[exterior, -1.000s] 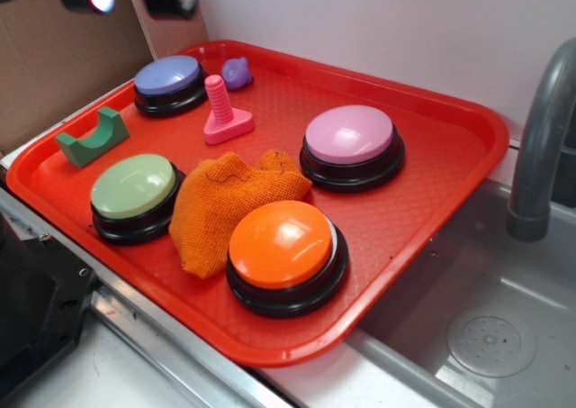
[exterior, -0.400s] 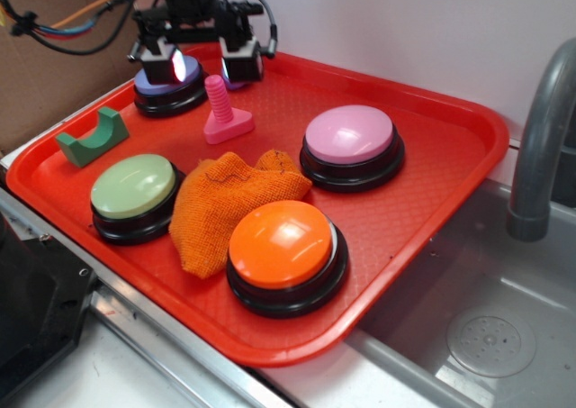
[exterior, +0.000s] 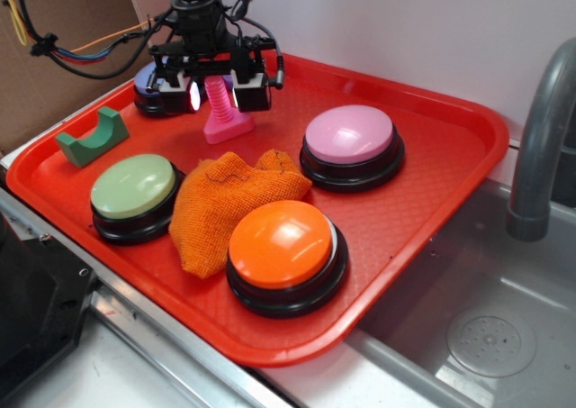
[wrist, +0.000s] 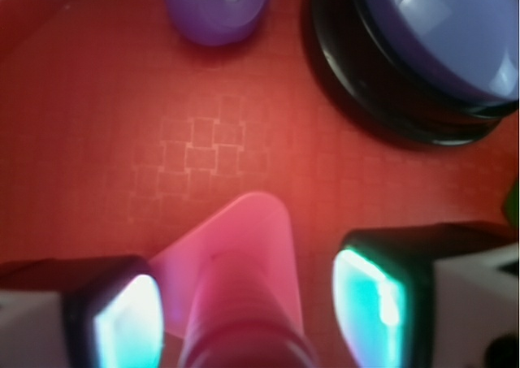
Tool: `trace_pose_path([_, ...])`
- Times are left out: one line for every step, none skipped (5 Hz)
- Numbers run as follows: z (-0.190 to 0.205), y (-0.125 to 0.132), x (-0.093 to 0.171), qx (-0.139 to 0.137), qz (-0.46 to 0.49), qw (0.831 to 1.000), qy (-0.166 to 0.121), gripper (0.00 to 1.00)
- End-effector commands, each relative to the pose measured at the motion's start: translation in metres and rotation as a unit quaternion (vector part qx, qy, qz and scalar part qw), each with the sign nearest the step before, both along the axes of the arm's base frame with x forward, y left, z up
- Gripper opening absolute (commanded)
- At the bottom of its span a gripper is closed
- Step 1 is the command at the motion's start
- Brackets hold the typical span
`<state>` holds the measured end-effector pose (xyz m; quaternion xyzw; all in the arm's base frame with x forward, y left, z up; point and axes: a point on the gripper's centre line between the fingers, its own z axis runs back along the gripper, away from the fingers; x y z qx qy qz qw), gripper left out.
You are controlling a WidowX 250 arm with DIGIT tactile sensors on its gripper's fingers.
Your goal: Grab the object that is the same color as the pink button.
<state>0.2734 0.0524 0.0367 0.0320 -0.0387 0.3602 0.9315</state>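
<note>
Bolt (exterior: 220, 111) | upright, shaft vertical | between open end effector (exterior: 216, 91) fingers

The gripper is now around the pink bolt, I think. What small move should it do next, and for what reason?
Probably close the fingers. The gripper is open, with one pad on each side of the pink bolt's upright shaft, and the wrist view shows gaps on both sides, so nothing grips it yet. The bolt matches the pink button in color, and it stands on the red tray.
</note>
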Motion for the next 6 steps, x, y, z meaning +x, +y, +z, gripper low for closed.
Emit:
trace_pose_path([0.01, 0.011, -0.006, -0.014, 0.006, 1.0, -0.024, 0.0])
trace_pose_path([0.031, 0.011, -0.005, -0.012, -0.055, 0.998, -0.019, 0.0])
trace_pose_path([0.061, 0.006, -0.009, -0.006, -0.121, 0.992, -0.037, 0.0])
trace_pose_path([0.092, -0.01, -0.019, -0.014, -0.204, 0.978, -0.031, 0.0])
trace_pose_path([0.122, -0.032, -0.04, -0.002, -0.27, 0.963, -0.019, 0.0])
trace_pose_path([0.132, -0.039, -0.059, -0.029, -0.302, 0.953, -0.012, 0.0])
